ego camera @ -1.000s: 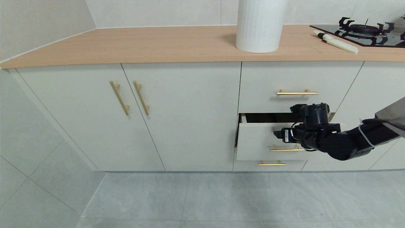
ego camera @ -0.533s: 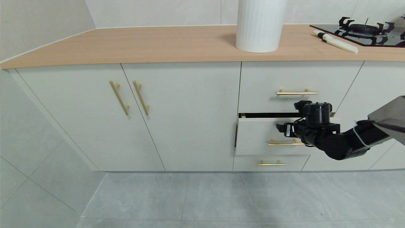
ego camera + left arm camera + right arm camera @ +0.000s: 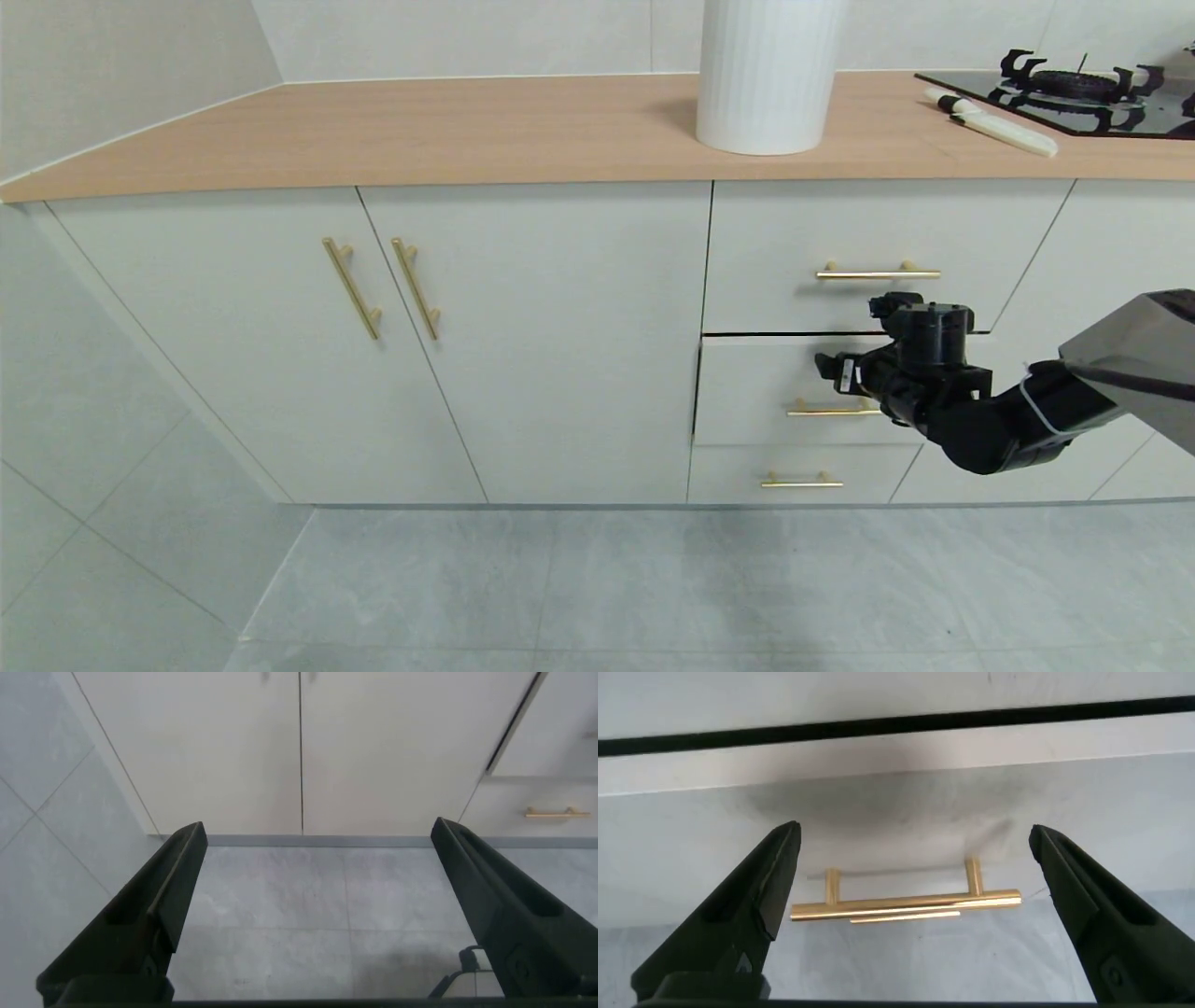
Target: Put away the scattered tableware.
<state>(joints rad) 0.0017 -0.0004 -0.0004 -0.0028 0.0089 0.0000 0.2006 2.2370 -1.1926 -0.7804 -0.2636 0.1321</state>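
Before the drawer handle [image 3: 906,903], right fingers [image 3: 738,924] spread — left fingers [image 3: 140,915] spread over floor [image 3: 318,915].

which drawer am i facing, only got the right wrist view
Observer: The middle drawer of three, with the right gripper at its handle.
Operator: any tableware left out
Observer: A knife lies on the counter beside the hob.
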